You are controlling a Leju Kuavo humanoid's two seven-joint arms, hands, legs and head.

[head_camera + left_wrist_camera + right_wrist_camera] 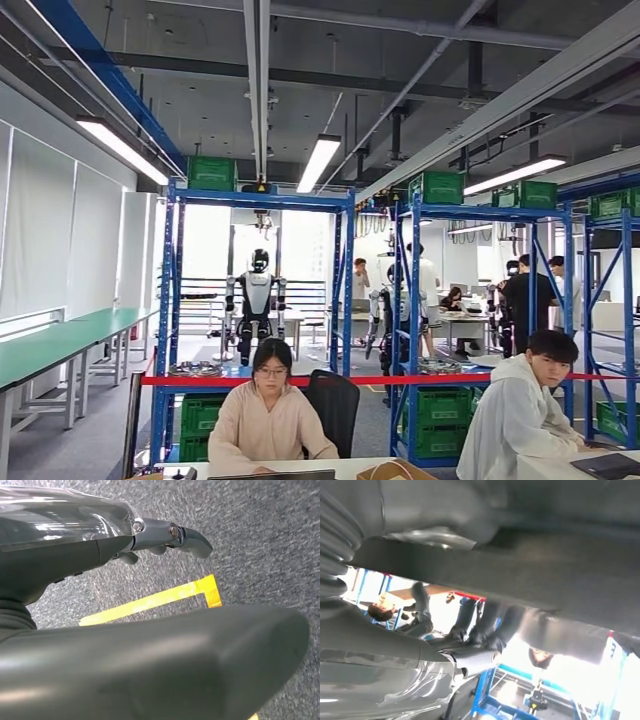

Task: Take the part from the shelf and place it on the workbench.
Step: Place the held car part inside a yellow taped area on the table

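Observation:
Two blue shelf racks (256,199) stand ahead, each with a round silvery part (195,368) on a low level; the other part (439,366) lies on the right rack. My left hand (113,545) hangs over grey carpet, fingers stretched out and holding nothing. In the right wrist view my right hand (478,635) curls its dark fingers against a broad dark grey part (531,580) that lies close across the picture; its shape is hard to make out. A long green workbench (45,350) runs along the left wall.
Two people sit at a white desk (355,467) right in front of me, with a red barrier tape (362,380) behind them. Another humanoid robot (256,300) and more people stand beyond the racks. Yellow floor tape (158,599) marks the carpet below my left hand.

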